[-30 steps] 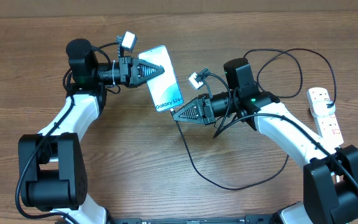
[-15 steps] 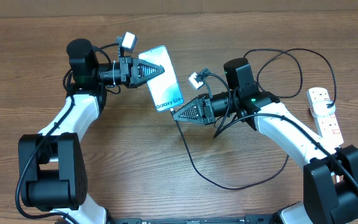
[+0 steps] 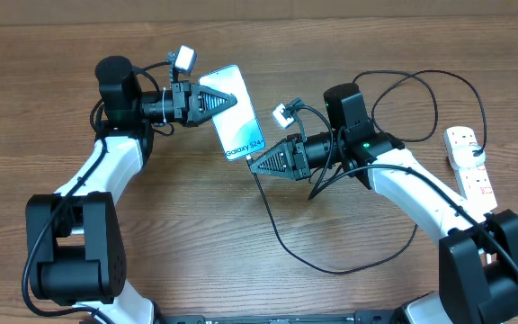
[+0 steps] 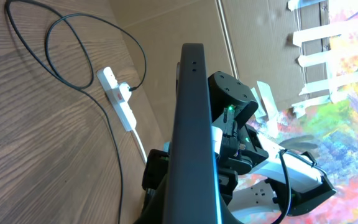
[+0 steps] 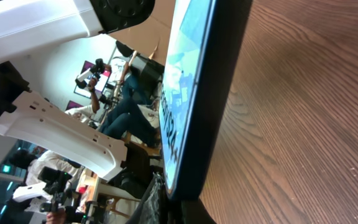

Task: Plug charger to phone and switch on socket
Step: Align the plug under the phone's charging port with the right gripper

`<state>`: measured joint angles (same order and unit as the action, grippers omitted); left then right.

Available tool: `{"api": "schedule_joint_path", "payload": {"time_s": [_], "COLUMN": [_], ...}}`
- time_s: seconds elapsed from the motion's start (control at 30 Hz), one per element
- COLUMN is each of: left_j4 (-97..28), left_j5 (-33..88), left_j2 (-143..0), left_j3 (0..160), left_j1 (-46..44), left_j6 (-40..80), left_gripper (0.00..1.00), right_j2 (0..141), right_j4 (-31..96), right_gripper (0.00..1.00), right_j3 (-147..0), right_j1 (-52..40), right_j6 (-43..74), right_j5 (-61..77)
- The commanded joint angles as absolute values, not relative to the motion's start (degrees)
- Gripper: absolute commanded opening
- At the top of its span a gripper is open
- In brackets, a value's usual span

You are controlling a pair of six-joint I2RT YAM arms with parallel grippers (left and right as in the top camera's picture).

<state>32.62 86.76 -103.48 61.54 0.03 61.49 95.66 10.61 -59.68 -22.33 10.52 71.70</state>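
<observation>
The phone with its light blue screen and "Galaxy S24" text is held tilted above the table. My left gripper is shut on its upper left edge. My right gripper is shut on the charger's connector tip, right at the phone's lower end. The thin black charger cable trails from it in a big loop. The phone shows edge-on in the left wrist view and in the right wrist view, just above my right fingers. The white socket strip lies at the far right, also in the left wrist view.
The black cable loops across the wooden table between my right arm and the socket strip. A cardboard wall runs along the table's far edge.
My right gripper has stayed at the phone's lower end. The left gripper and the phone have stayed put.
</observation>
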Motion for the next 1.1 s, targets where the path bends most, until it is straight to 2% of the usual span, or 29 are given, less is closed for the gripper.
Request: {"api": "schedule_joint_path", "payload": {"time_s": [0.0,1.07], "left_j4": [32.82,32.82], "left_j5": [90.52,90.54], "left_j2": [-103.81,-103.81], "left_j3": [62.33,61.21], "left_j1": [-0.47,-2.28], "left_j6": [59.75,56.55], "left_gripper": [0.04,0.04], "right_j2": [95.85,95.83], "right_j4": [9.47,8.73], "right_gripper": [0.04,0.04], "right_j3": [-60.07,-63.53], "right_j1": [-22.44,-22.41], "right_j6": [10.55,10.52], "right_j5": [70.13,63.0]}}
